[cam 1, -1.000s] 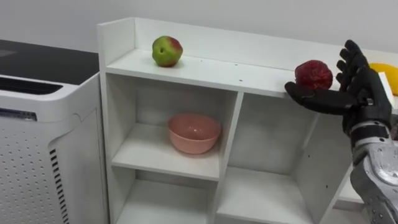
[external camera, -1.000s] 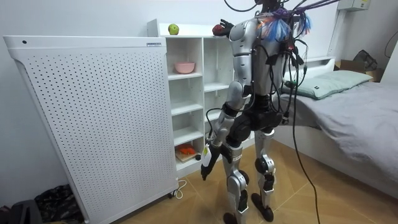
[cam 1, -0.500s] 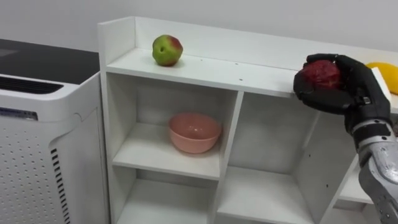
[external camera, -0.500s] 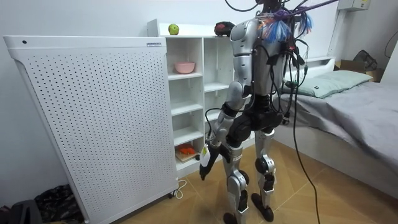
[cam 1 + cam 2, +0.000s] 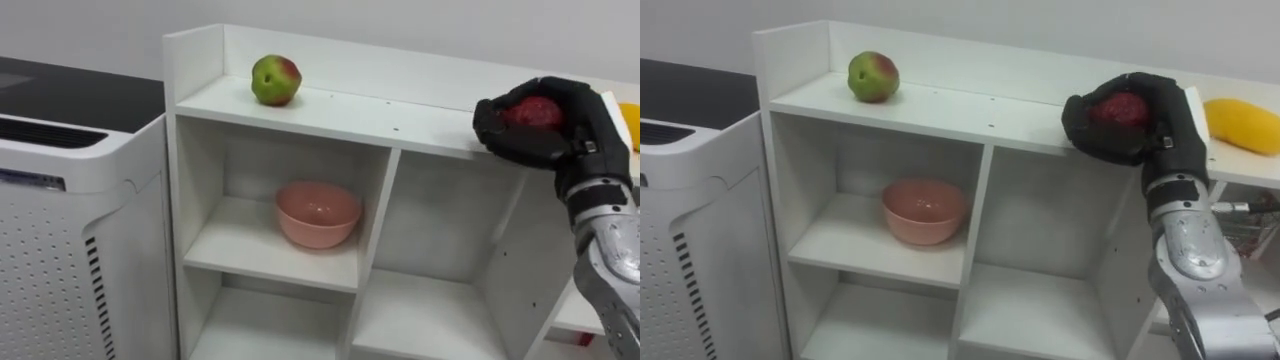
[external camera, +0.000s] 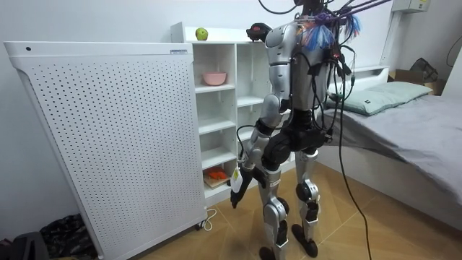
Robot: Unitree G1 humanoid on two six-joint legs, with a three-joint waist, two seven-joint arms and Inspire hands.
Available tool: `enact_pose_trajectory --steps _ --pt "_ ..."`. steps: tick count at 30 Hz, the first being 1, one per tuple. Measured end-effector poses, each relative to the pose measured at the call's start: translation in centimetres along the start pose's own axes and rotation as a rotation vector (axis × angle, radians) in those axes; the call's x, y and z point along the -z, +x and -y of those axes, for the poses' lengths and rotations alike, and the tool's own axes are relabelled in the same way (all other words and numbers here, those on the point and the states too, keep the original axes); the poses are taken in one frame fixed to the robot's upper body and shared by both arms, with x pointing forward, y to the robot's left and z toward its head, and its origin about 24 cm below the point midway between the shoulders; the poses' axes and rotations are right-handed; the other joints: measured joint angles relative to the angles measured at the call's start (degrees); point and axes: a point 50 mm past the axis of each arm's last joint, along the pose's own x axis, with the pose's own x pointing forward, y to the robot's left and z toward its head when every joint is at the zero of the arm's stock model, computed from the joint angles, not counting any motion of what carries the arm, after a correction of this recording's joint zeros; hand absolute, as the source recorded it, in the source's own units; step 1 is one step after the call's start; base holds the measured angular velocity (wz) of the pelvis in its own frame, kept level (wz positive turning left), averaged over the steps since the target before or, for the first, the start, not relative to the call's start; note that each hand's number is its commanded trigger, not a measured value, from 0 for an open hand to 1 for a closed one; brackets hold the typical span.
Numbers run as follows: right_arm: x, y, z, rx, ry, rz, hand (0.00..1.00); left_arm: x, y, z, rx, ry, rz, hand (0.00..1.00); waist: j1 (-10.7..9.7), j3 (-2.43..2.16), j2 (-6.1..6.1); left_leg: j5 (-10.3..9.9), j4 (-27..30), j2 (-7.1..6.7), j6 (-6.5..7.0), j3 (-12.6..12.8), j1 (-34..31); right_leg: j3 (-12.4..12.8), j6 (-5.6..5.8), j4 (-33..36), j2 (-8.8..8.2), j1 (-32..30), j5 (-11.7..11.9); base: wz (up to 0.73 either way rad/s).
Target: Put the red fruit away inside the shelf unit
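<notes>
1. Red fruit (image 5: pixel 533 111) is held in my right hand (image 5: pixel 575 140), fingers and thumb wrapped round it; it is over the right part of the white shelf unit's (image 5: pixel 330 112) top board, at the front edge (whether it rests on the board I cannot tell).
2. A green and red apple (image 5: pixel 275 80) stands on the same board, well to the left; a yellow fruit (image 5: pixel 1243 125) lies just right of the hand.
3. A pink bowl (image 5: pixel 318 213) sits in the upper left compartment.
4. My left hand (image 6: pixel 236 189) hangs low by the thigh; it is open.
5. The robot stands upright facing the shelves; a white perforated appliance (image 6: pixel 101 137) is on the room view's left, a bed (image 6: pixel 433 123) on its right.
</notes>
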Motion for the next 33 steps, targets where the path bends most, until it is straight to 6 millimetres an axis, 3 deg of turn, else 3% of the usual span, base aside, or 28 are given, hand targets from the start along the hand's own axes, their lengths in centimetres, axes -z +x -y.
enact_pose_trajectory --steps 3,7,13,16,18,22,24,28,30,31,33 --pt "-0.7 -0.4 -0.6 -0.034 0.031 0.03 1.0 -0.3 0.0 -0.1 0.0 0.005 0.009 0.0 -0.2 0.26 0.49 0.0 0.0 0.02 0.0 0.3 -0.1 0.0 0.0 0.0 0.02 -0.2 0.0 -0.05" --pt "-1.0 -2.4 -1.6 -0.112 0.101 0.053 1.0 -0.4 0.1 -0.1 -0.004 0.005 0.012 0.0 -0.1 0.19 1.18 0.0 -0.2 0.05 0.0 0.7 0.0 1.1 0.0 0.0 0.1 -0.3 0.0 -0.05" --pt "-0.9 -4.4 -3.7 -0.237 0.229 0.029 1.0 -0.7 0.1 -0.2 -0.012 0.008 0.022 0.0 -0.5 -0.62 2.53 0.0 -0.1 0.04 0.0 1.1 0.1 2.4 -0.01 0.0 0.16 -0.3 0.0 -0.03" --pt "-1.2 -4.7 -4.4 -0.291 0.269 0.033 1.0 -0.7 0.1 -0.2 -0.018 0.011 0.023 0.0 -0.7 -0.74 2.75 0.0 0.1 0.07 0.0 1.1 0.1 2.4 -0.09 0.1 0.17 -0.3 0.1 0.0" --pt "-0.9 -5.0 -5.1 -0.33 0.299 0.022 1.0 -0.8 0.1 -0.1 -0.035 0.027 0.03 0.0 -0.7 -0.58 3.08 0.0 0.2 0.07 0.02 1.1 -0.1 2.5 -0.23 0.2 0.15 -0.3 0.1 0.0" --pt "1.1 -6.9 -5.7 -0.373 0.342 -0.063 1.0 -0.6 0.0 0.3 -0.042 0.047 0.022 0.0 -0.6 -0.88 3.45 0.0 0.2 0.03 0.03 1.0 -0.4 2.3 -0.23 0.3 0.09 -0.5 0.2 0.0" --pt "2.5 -8.0 -6.4 -0.398 0.363 -0.122 1.0 -0.9 0.0 0.7 -0.037 0.066 0.032 0.0 -0.8 -1.04 4.23 0.1 0.4 0.05 0.14 1.0 -2.0 2.2 -0.3 0.4 0.08 -1.9 0.5 0.0" --pt "5.7 -9.3 -7.1 -0.368 0.434 -0.267 1.0 -1.2 0.1 1.2 -0.022 0.07 0.034 0.0 -0.8 -0.64 5.73 0.2 1.2 0.09 0.24 0.9 -4.0 2.1 -0.4 0.8 0.01 -3.8 0.8 -0.02" --pt "8.6 -10.7 -7.1 -0.326 0.513 -0.416 1.0 -1.5 0.2 1.4 -0.017 0.075 0.033 0.0 -0.9 -0.66 6.07 0.3 2.5 0.06 0.34 0.5 -6.3 1.9 -0.39 2.4 -0.3 -6.3 0.8 0.05" --pt "9.1 -10.9 -7.1 -0.313 0.538 -0.444 1.0 -1.7 0.2 1.4 -0.02 0.072 0.037 0.0 -1.1 -0.56 6.21 0.3 3.1 0.03 0.4 0.4 -7.3 1.7 -0.39 2.8 -0.48 -7.3 0.8 0.1" --pt "12.2 -12.5 -7.1 -0.228 0.623 -0.59 1.0 -2.2 0.3 1.6 -0.012 0.071 0.045 0.0 -1.0 -0.2 6.63 0.3 5.2 -0.02 0.43 0.4 -10.4 1.6 -0.4 4.7 -0.96 -10.3 0.8 0.07"
